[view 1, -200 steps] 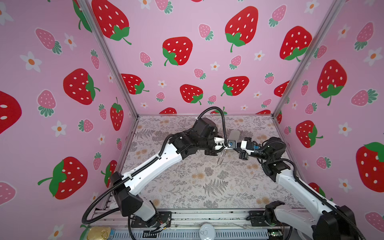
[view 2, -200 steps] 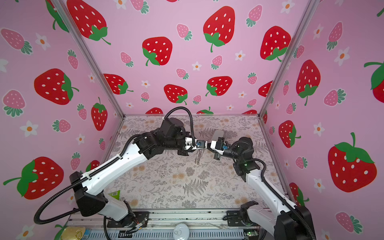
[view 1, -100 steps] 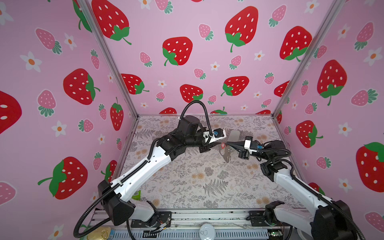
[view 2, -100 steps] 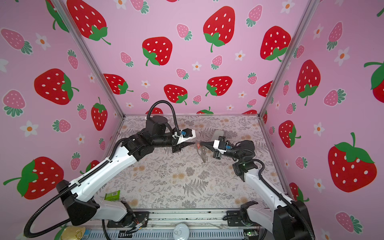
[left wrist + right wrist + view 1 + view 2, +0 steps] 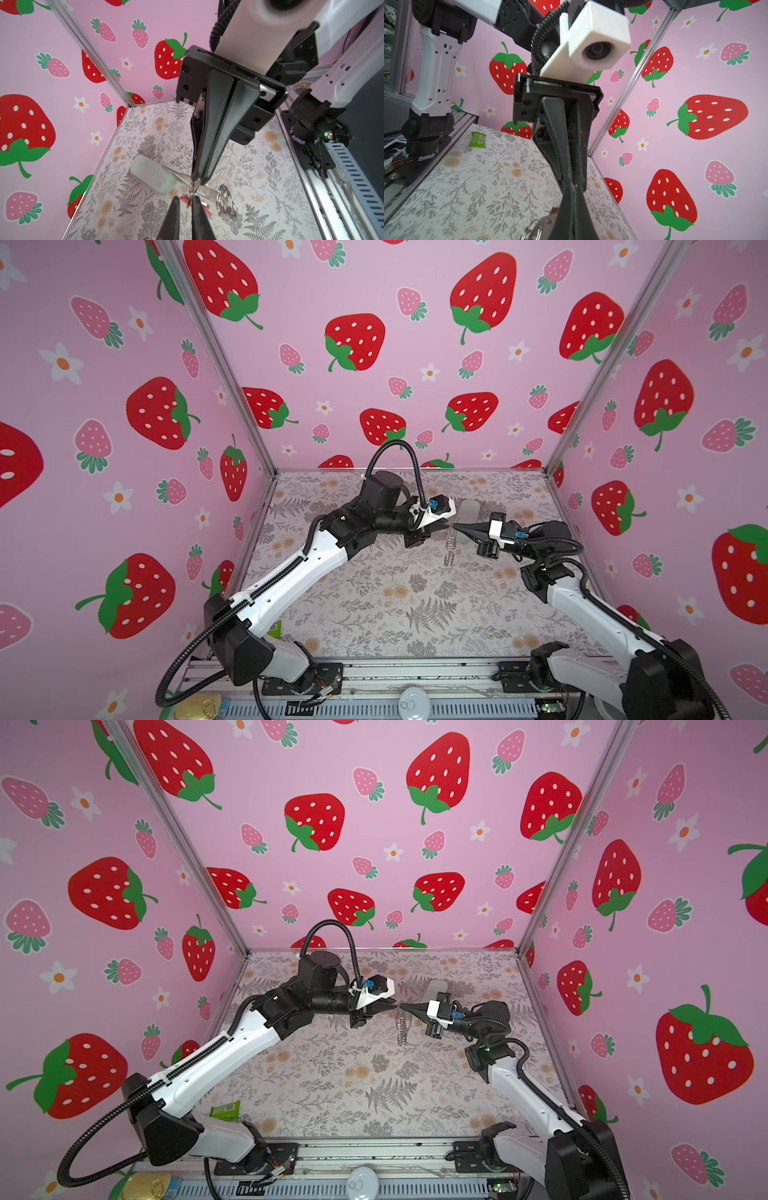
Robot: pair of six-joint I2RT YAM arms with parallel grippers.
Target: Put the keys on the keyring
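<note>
Left gripper point(image 5: 185, 199) back in from left, tip to tip with right gripper point(image 5: 199, 179) at far middle. Jaws narrowed to slit around key point(image 5: 207, 212) tag; true pinch, cannot tell. Right gripper clamped on keyring point(image 5: 224, 199), rings dangling above table. You're at threading.

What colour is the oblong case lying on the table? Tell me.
Pale mint green; the case shows best in the left wrist view.
</note>
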